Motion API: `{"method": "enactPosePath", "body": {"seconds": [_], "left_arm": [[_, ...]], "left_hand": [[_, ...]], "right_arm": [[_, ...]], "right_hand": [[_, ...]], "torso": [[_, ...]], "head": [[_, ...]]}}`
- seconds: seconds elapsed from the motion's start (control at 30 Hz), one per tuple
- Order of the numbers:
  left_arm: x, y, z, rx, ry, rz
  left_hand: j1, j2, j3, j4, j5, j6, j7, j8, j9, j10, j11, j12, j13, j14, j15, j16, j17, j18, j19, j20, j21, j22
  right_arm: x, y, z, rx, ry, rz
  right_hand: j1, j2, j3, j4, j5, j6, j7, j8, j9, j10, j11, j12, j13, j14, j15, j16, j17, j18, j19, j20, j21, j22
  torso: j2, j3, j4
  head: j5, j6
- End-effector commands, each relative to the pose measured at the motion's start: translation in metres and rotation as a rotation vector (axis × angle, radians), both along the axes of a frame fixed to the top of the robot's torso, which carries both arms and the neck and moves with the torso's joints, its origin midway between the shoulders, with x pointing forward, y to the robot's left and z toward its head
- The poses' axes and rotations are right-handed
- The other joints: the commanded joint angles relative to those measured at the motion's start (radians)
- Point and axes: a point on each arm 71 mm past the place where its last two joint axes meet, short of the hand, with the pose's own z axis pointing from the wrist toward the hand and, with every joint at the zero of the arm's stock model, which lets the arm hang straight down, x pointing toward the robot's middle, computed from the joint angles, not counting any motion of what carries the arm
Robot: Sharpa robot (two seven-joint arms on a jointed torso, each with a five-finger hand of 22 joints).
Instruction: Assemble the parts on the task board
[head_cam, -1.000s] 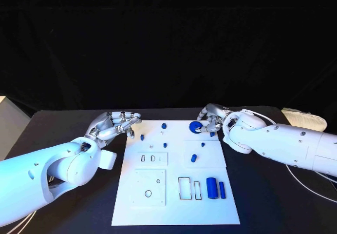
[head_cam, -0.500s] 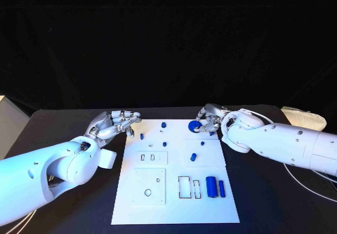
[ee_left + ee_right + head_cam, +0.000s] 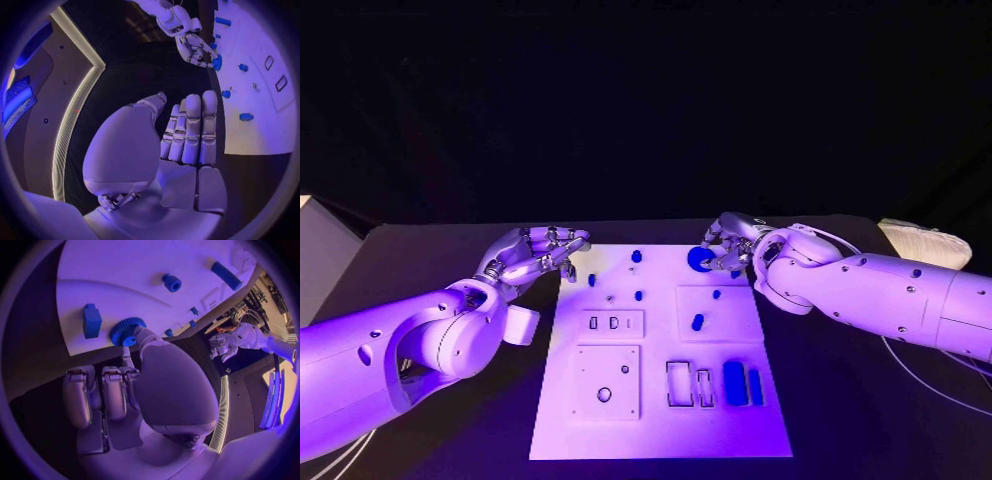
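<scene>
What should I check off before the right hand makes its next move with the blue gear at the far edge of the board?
1. Right hand on the blue gear: ok, a fingertip touches its rim in the right wrist view.
2. Firm hold on the gear: cannot tell, the contact on its far side is hidden.
3. Gear over the task board: ok, at its far right corner.
4. Left hand out of the way: ok, it sits off the board's left edge, holding nothing, fingers curled.
5. Nearby parts undisturbed: ok, the small block lies beside the gear, apart from it.
6. Long bars waiting: ok, lying on the board's near right.
</scene>
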Motion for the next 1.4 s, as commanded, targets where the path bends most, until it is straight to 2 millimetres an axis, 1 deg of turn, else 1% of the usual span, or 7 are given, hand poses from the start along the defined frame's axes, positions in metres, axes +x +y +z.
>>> {"method": "enactPosePath", "body": {"seconds": [0.03, 0.47, 0.63, 0.83, 1.03, 1.2, 1.4], "left_arm": [[0.000, -0.002, 0.001, -0.011, -0.001, -0.018], [0.000, -0.002, 0.001, -0.010, 0.002, -0.020], [0.000, -0.002, 0.001, -0.010, 0.003, -0.020], [0.000, -0.003, 0.001, -0.011, 0.004, -0.023], [-0.001, -0.005, 0.001, -0.012, 0.005, -0.026], [-0.001, -0.005, 0.001, -0.012, 0.006, -0.028], [-0.001, -0.006, 0.001, -0.013, 0.006, -0.030]], "left_hand": [[-0.006, 0.002, 0.006, 0.000, -0.006, -0.004, -0.001, -0.005, 0.002, -0.007, 0.003, -0.003, 0.000, -0.005, 0.002, 0.004, -0.001, 0.015, -0.008, 0.001, 0.003, 0.001], [-0.007, 0.001, 0.006, 0.000, -0.006, -0.006, 0.000, -0.006, 0.002, -0.009, 0.003, -0.004, 0.000, -0.005, 0.002, 0.005, -0.002, 0.015, -0.009, 0.001, 0.005, 0.002], [-0.007, 0.001, 0.006, 0.000, -0.006, -0.006, 0.000, -0.006, 0.002, -0.009, 0.003, -0.004, 0.000, -0.005, 0.002, 0.005, -0.002, 0.015, -0.009, 0.001, 0.005, 0.002], [-0.007, 0.001, 0.007, -0.001, -0.006, -0.006, 0.001, -0.006, 0.002, -0.009, 0.004, -0.004, 0.000, -0.005, 0.003, 0.005, -0.002, 0.015, -0.009, 0.001, 0.005, 0.002], [-0.007, 0.001, 0.008, -0.002, -0.006, -0.007, 0.001, -0.006, 0.002, -0.010, 0.004, -0.004, 0.000, -0.005, 0.003, 0.005, -0.003, 0.015, -0.010, 0.002, 0.006, 0.003], [-0.007, 0.001, 0.008, -0.002, -0.006, -0.007, 0.001, -0.006, 0.002, -0.010, 0.004, -0.004, 0.000, -0.005, 0.003, 0.005, -0.003, 0.015, -0.010, 0.002, 0.006, 0.003], [-0.007, 0.001, 0.008, -0.002, -0.006, -0.007, 0.001, -0.006, 0.002, -0.010, 0.004, -0.004, 0.000, -0.005, 0.003, 0.005, -0.003, 0.015, -0.010, 0.002, 0.006, 0.003]], "right_arm": [[-0.001, 0.003, 0.002, -0.013, -0.054, 0.015], [-0.009, 0.015, 0.009, 0.003, -0.145, 0.045], [-0.017, 0.033, 0.013, 0.014, -0.156, 0.090], [-0.026, 0.070, 0.014, 0.020, -0.147, 0.157], [-0.029, 0.094, 0.013, 0.013, -0.138, 0.199], [-0.029, 0.106, 0.011, 0.005, -0.133, 0.216], [-0.028, 0.115, 0.009, 0.001, -0.130, 0.225]], "right_hand": [[0.003, 0.012, 0.011, -0.001, 0.003, 0.058, -0.030, 0.027, 0.008, 0.104, -0.010, 0.003, 0.263, 0.095, -0.009, 0.004, 0.213, -0.016, 0.094, -0.009, 0.007, 0.245], [0.000, 0.005, 0.038, -0.008, 0.010, 0.065, -0.035, 0.031, 0.008, 0.104, -0.015, 0.003, 0.263, 0.096, -0.013, 0.004, 0.215, -0.018, 0.097, -0.015, 0.012, 0.251], [-0.002, 0.004, 0.040, -0.008, 0.011, 0.065, -0.035, 0.031, 0.008, 0.104, -0.015, 0.003, 0.263, 0.096, -0.014, 0.004, 0.216, -0.019, 0.098, -0.015, 0.014, 0.253], [-0.019, -0.004, 0.048, -0.004, 0.010, 0.070, -0.037, 0.034, 0.009, 0.104, -0.017, 0.003, 0.263, 0.096, -0.015, 0.004, 0.215, -0.021, 0.102, -0.017, 0.020, 0.259], [-0.025, -0.007, 0.051, -0.002, 0.008, 0.069, -0.037, 0.034, 0.008, 0.104, -0.017, 0.003, 0.263, 0.096, -0.015, 0.004, 0.213, -0.021, 0.102, -0.017, 0.020, 0.259], [-0.027, -0.008, 0.052, -0.002, 0.008, 0.068, -0.037, 0.033, 0.008, 0.104, -0.017, 0.003, 0.263, 0.095, -0.015, 0.004, 0.213, -0.021, 0.102, -0.017, 0.019, 0.259], [-0.030, -0.010, 0.054, -0.001, 0.007, 0.067, -0.036, 0.032, 0.008, 0.104, -0.017, 0.003, 0.263, 0.096, -0.015, 0.004, 0.214, -0.021, 0.102, -0.017, 0.020, 0.259]], "torso": [[0.000, -0.0007, 0.0007], [-0.001, -0.0009, 0.0007], [-0.001, -0.0014, -0.0011], [0.000, -0.0023, 0.0010], [0.001, -0.0033, 0.0029], [0.002, -0.0017, 0.0012], [0.002, -0.0017, 0.0004]], "head": [[-0.001, 0.001], [0.004, 0.006], [0.006, 0.008], [0.010, 0.011], [0.011, 0.012], [0.013, 0.012], [0.017, 0.009]]}}
